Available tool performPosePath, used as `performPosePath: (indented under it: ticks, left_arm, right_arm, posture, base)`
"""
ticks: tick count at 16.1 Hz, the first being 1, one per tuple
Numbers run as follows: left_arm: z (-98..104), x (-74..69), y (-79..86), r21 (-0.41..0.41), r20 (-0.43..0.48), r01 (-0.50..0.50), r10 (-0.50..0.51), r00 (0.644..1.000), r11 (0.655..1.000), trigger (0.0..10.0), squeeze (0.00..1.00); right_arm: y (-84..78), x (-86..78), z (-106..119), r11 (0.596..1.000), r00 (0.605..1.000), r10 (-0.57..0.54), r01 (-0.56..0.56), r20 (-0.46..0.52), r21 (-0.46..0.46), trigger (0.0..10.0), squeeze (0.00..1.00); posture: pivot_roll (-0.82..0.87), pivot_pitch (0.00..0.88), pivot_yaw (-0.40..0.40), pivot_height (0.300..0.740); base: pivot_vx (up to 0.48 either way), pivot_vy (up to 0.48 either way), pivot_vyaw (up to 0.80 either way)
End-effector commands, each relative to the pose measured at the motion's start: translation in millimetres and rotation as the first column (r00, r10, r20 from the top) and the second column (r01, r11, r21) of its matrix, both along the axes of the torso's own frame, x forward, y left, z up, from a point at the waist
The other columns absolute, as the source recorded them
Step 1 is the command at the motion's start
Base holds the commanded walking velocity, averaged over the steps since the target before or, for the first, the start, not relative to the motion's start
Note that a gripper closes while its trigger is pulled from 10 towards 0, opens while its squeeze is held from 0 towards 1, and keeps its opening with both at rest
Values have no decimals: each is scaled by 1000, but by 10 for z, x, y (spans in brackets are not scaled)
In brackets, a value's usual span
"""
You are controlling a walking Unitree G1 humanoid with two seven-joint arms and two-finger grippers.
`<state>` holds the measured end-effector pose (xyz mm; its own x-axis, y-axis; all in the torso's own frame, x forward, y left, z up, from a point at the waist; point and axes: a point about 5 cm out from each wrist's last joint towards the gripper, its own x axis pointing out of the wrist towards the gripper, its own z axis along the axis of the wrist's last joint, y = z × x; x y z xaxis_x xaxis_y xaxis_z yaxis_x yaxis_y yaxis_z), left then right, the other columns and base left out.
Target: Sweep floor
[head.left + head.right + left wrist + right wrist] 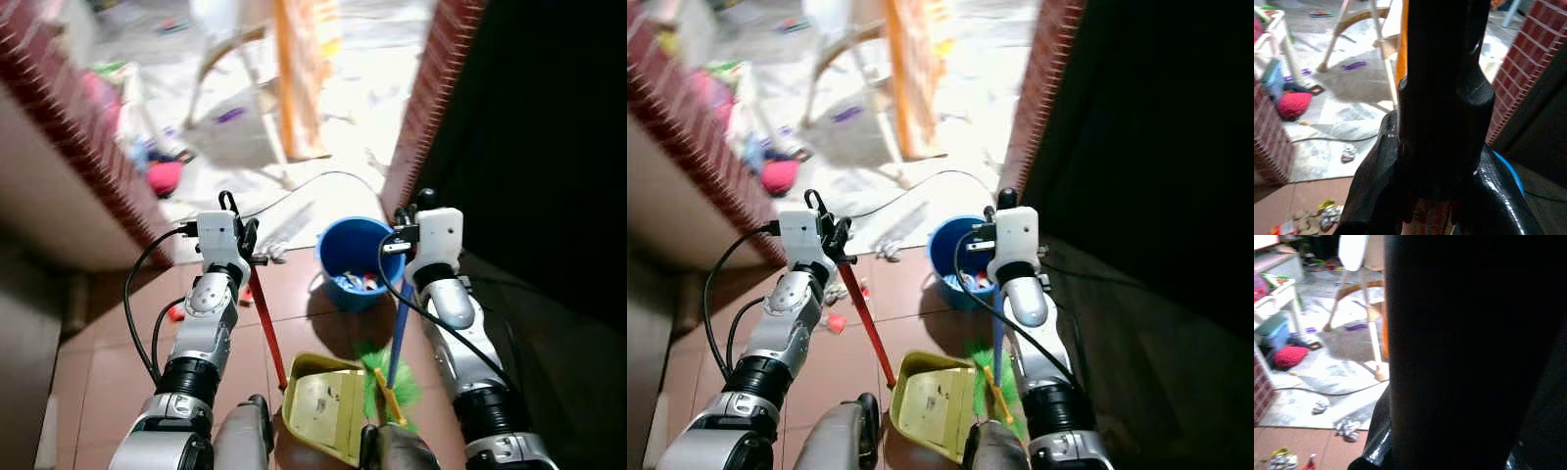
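Left gripper [245, 238] clamped on red dustpan handle [266, 328], yellow dustpan [326, 403] resting on brown tiled floor [108, 372]. Right gripper [404, 227] gripping blue broom handle [397, 338], green bristles [377, 377] beside dustpan. Blue bucket [355, 259] just ahead, between both arms.

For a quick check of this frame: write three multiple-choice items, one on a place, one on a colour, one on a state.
1. Where does the blue bucket stand?
A. beyond the yellow dustpan
B. on the white chair
C. behind the robot

2. The handle held by the left gripper is:
A. green
B. red
C. white

3. The bucket is:
A. tipped over
B. upright with bits inside
C. lidded

Answers: 1 A, it sits farther away on the tiles; 2 B, a red rod runs down to the dustpan; 3 B, its open mouth faces up with scraps showing inside.
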<state>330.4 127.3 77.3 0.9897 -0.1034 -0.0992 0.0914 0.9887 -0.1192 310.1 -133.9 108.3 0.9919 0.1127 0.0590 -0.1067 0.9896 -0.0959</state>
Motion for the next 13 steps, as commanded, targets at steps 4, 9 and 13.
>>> performPosePath:
  ticks: [4,9,13]
  left_arm:
    - [-164,-54,-25,10,-85,22,-21,996,1000,10000,0]
    - [-155,-140,86,87,-43,-5,9,999,996,10000,0]
    - [-66,-227,205,227,35,6,-15,999,974,10000,0]
  right_arm:
    - [105,41,163,999,997,36,-38,69,33,10000,0]
    - [22,5,137,999,998,-5,1,68,47,10000,0]
    - [-110,-55,57,992,995,-90,86,40,88,10000,0]
  posture:
    - [-70,135,46,740]
    - [-84,96,69,740]
    - [-32,36,64,740]
  base:
    - [0,0,781]
    - [0,0,774]
    - [0,0,123]
